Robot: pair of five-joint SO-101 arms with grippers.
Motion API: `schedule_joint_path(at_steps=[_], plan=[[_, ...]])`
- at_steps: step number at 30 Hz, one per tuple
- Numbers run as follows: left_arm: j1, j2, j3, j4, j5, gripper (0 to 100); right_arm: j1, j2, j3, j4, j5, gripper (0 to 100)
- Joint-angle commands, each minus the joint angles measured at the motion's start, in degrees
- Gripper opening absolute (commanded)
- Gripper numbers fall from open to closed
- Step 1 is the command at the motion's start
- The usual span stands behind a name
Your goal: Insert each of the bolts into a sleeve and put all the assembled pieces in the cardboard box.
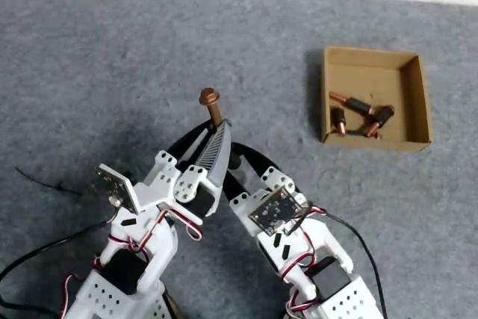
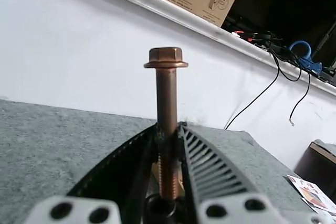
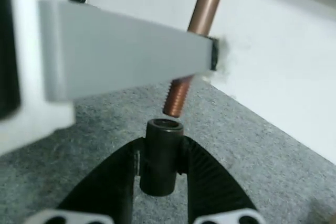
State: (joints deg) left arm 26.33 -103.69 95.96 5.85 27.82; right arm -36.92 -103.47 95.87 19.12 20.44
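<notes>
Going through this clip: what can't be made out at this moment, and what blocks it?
1. High view: the left end effector and the right fingertips cover part of the sleeve.
2. Right wrist view: the bolt head is cut by the top edge, and the left end effector's blurred finger crosses its shank.
3. High view: the pieces in the cardboard box overlap and are too small to count surely.

The left arm (image 1: pixel 138 259) and the right arm (image 1: pixel 328 282) are both made of white plastic blocks with black motors tucked inside. Thin wires (image 1: pixel 196 231) — red, black and white — loop around the joints. Each wrist has a small flat board (image 1: pixel 278 211) with tiny parts on it. The left hand (image 2: pixel 169 127) has one black finger and one grey finger with slanted ribs; the right hand (image 3: pixel 160 153) is black.
</notes>
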Motion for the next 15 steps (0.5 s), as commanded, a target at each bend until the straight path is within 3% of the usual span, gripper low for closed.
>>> schedule_joint_path(at_steps=[1,15], plan=[[-0.22,-0.84,1.19,-1.23,0.18,0,-0.40,-0.92,6.55,0.13,0.53,0.6],[-0.66,-0.84,1.19,0.79,0.18,0,-0.31,-0.92,6.29,0.04,0.44,0.5]])
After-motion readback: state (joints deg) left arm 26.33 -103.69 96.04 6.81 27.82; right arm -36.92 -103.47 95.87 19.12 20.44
